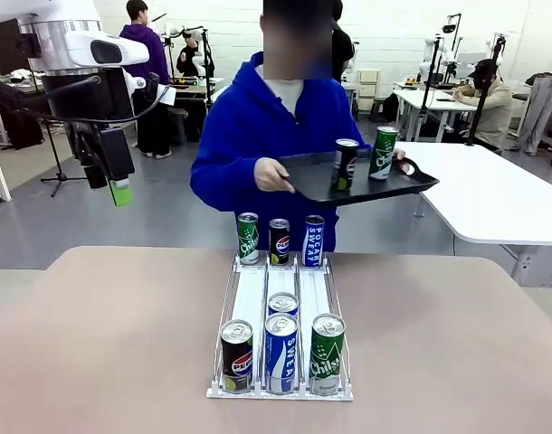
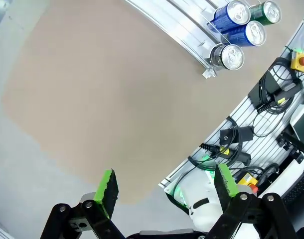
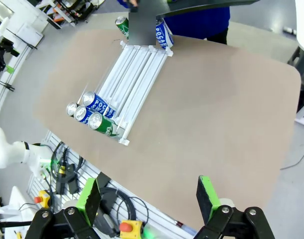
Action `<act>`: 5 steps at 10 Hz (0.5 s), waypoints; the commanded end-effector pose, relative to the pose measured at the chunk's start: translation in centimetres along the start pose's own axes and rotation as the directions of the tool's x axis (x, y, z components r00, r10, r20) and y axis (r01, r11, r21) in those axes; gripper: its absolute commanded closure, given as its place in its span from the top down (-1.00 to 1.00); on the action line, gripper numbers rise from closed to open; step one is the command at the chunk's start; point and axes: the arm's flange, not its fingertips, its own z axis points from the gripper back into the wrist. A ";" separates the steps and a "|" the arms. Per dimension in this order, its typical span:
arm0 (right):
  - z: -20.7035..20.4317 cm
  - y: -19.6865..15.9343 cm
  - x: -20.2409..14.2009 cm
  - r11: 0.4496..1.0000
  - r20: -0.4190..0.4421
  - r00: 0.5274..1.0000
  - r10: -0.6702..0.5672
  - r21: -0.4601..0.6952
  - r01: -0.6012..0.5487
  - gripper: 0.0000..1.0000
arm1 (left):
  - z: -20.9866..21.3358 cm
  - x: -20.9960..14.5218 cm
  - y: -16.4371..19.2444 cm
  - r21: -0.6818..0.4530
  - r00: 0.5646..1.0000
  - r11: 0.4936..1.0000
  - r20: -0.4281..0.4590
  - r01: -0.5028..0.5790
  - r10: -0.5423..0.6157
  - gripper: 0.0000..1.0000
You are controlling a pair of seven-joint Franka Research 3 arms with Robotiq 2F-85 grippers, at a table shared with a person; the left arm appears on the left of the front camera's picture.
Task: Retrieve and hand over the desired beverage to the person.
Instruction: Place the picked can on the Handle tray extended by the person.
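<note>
Beverage cans stand in a clear lane rack (image 1: 251, 298) on the tan table: three at its far end (image 1: 279, 240) and several at its near end (image 1: 280, 353). Beyond the far edge the person (image 1: 249, 127) in a blue hoodie holds a black tray (image 1: 366, 185) with a dark can (image 1: 345, 164) and a green can (image 1: 382, 152) on it. My left gripper (image 1: 118, 188) hangs high above the table's left side. It is open and empty (image 2: 165, 177), with the near cans (image 2: 234, 56) far off. My right gripper (image 3: 149, 186) is open and empty, high over the table's near right, looking down on the rack (image 3: 137, 74).
The bare tabletop (image 1: 104, 344) spreads on both sides of the rack. A white table (image 1: 502, 194) stands behind on the right. Cables and a red stop button (image 3: 124, 227) sit below the table's near edge. Other people work at the far back.
</note>
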 end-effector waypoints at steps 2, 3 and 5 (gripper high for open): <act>-0.2 0.0 0.1 1.000 0.011 1.000 0.011 0.025 -0.011 1.00 | 0.3 -0.1 0.2 0.006 1.000 1.000 -0.013 0.003 -0.003 1.00; -0.2 0.0 0.1 1.000 0.011 1.000 0.011 0.025 -0.011 1.00 | 0.0 0.0 0.0 0.000 1.000 1.000 0.000 0.000 0.000 1.00; -0.2 0.0 0.1 1.000 0.011 1.000 0.011 0.025 -0.011 1.00 | 2.1 -8.0 2.4 -0.101 0.952 0.991 0.302 0.086 -0.052 1.00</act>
